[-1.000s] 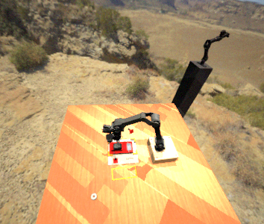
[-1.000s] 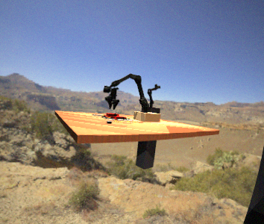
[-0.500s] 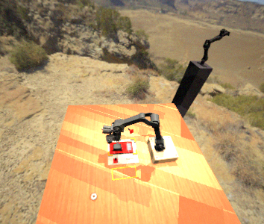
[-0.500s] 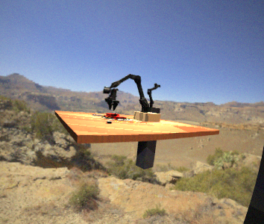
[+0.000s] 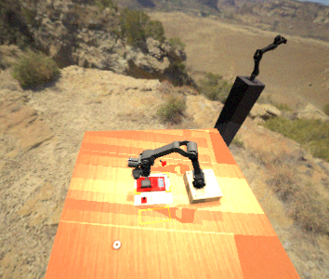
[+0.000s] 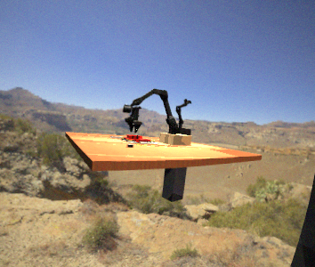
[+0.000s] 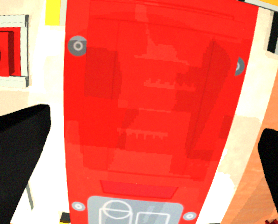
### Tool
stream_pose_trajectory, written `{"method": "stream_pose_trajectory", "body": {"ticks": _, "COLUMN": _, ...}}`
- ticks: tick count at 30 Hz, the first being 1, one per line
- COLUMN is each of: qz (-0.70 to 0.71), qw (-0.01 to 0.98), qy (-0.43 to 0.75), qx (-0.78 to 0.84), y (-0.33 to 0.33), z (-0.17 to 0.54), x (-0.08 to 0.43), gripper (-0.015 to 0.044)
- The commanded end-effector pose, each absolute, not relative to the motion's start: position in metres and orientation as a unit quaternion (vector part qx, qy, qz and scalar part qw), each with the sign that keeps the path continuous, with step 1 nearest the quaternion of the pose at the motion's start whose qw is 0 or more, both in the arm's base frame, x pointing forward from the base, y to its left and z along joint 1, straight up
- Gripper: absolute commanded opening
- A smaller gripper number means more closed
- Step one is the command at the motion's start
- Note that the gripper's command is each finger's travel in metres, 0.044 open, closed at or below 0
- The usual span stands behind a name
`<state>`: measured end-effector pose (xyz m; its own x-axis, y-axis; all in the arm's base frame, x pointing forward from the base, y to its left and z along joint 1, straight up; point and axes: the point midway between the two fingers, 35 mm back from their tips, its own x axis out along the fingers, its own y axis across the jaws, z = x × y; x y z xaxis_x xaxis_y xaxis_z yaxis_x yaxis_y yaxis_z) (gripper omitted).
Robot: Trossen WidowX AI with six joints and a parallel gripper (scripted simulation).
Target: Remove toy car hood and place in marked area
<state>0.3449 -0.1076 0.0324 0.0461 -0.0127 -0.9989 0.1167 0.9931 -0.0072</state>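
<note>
A: From the top view, where does the arm stand?
B: It reaches from its wooden base block (image 5: 203, 186) across the orange worktop (image 5: 118, 223), with the gripper (image 5: 142, 173) above the toy car (image 5: 152, 190). The yellow-outlined marked area (image 5: 154, 216) lies just beside the car, toward the camera. A small white ring (image 5: 116, 245) sits well apart, nearer the front edge.
A: And the exterior view?
B: The gripper (image 6: 133, 126) hangs just above the car (image 6: 135, 138), apart from it.
A: The wrist view?
B: The red hood (image 7: 152, 110) fills the frame, on the car, a grey emblem at its lower edge. The dark fingers stand wide apart at either side, holding nothing.
</note>
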Motion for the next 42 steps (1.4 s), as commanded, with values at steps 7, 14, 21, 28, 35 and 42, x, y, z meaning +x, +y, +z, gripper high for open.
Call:
{"method": "stream_pose_trajectory", "body": {"ticks": 7, "qz": -0.044, "qw": 0.72, "qy": 0.692, "qx": 0.041, "y": -0.107, "z": 0.024, "x": 0.343, "gripper": 0.044}}
{"method": "stream_pose_trajectory", "body": {"ticks": 14, "qz": -0.044, "qw": 0.72, "qy": 0.692, "qx": 0.041, "y": -0.107, "z": 0.019, "x": 0.343, "gripper": 0.044}}
{"method": "stream_pose_trajectory", "body": {"ticks": 21, "qz": -0.044, "qw": 0.72, "qy": 0.692, "qx": 0.041, "y": -0.107, "z": 0.015, "x": 0.343, "gripper": 0.044}}
{"method": "stream_pose_trajectory", "body": {"ticks": 28, "qz": -0.044, "qw": 0.72, "qy": 0.692, "qx": 0.041, "y": -0.107, "z": 0.011, "x": 0.343, "gripper": 0.044}}
{"method": "stream_pose_trajectory", "body": {"ticks": 35, "qz": -0.044, "qw": 0.72, "qy": 0.692, "qx": 0.041, "y": -0.107, "z": 0.01, "x": 0.343, "gripper": 0.044}}
{"method": "stream_pose_trajectory", "body": {"ticks": 42, "qz": -0.044, "qw": 0.72, "qy": 0.692, "qx": 0.041, "y": -0.107, "z": 0.006, "x": 0.343, "gripper": 0.044}}
